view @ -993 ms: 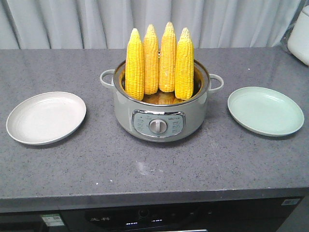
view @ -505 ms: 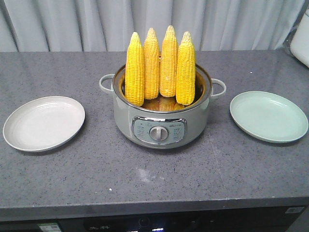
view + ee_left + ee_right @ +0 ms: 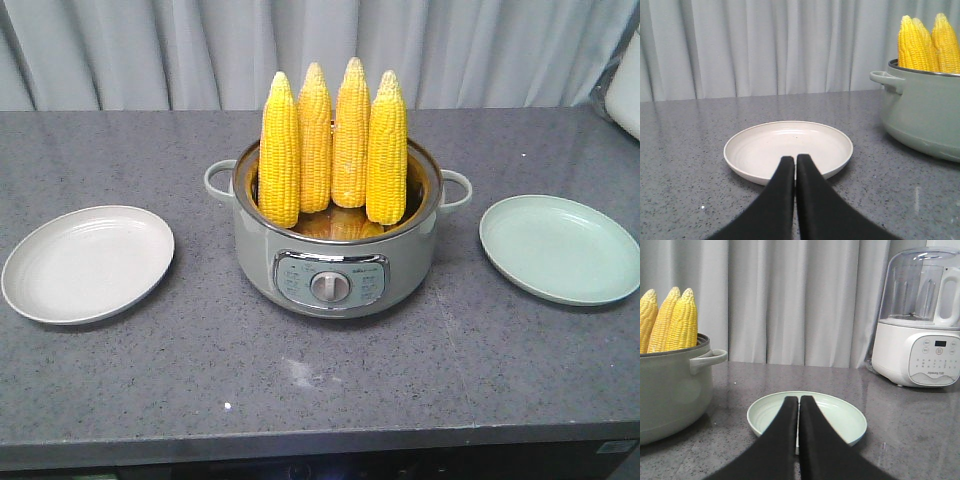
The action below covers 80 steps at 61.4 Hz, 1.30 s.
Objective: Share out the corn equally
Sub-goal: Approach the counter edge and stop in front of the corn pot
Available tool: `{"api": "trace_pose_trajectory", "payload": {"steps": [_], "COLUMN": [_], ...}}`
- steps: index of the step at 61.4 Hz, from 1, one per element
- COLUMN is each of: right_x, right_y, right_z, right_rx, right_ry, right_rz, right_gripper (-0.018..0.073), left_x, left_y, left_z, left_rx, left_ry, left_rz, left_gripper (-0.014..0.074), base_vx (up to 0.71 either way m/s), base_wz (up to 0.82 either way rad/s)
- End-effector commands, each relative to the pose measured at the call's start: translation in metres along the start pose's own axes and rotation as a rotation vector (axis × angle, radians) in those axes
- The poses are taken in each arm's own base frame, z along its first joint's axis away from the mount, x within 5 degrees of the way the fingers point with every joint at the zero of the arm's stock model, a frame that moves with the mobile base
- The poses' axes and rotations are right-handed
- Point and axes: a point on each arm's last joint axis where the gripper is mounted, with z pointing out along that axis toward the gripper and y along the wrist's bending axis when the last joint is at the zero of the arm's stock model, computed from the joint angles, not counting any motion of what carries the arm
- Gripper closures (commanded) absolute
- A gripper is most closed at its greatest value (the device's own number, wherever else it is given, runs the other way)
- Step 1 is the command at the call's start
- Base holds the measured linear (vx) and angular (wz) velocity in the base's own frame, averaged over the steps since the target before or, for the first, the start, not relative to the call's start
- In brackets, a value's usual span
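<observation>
Logged framing shift against a second ago, nothing displaced. Four bright-yellow husked corn cobs [image 3: 333,145] upright in pale-green electric pot [image 3: 335,255]; off-white round plate [image 3: 88,263] and mint-green round plate [image 3: 558,248] bare. Clenched, empty: left gripper [image 3: 795,161], right gripper [image 3: 798,401]. Distribution unstarted.

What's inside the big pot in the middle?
Four yellow corn cobs stand upright in the pot, tips poking above its rim. Their lower ends show inside the rim, with yellow-orange shapes or reflections below and between them.
</observation>
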Motion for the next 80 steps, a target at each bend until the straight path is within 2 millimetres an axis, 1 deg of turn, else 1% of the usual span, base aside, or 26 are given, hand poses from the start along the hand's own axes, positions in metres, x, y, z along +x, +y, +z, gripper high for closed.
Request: {"api": "trace_pose_trajectory", "payload": {"steps": [1, 80], "right_x": [-0.0037, -0.0037], "right_y": [0.0, 0.0], "right_z": [-0.0005, -0.0005], "right_rx": [0.003, 0.003], "right_ry": [-0.072, -0.072], "right_rz": [-0.016, -0.016], "right_gripper": [0.0563, 0.0563], "left_x": [-0.0061, -0.0061], "left_y": [0.0013, 0.0013], "left_z": [-0.0015, -0.0015], "left_rx": [-0.014, -0.014], "left_ry": [-0.084, -0.084], "left_rz": [-0.014, -0.014], "left_gripper": [0.0603, 0.0603], "base_vx": [0.02, 0.02], "base_wz": [0.0, 0.01]}}
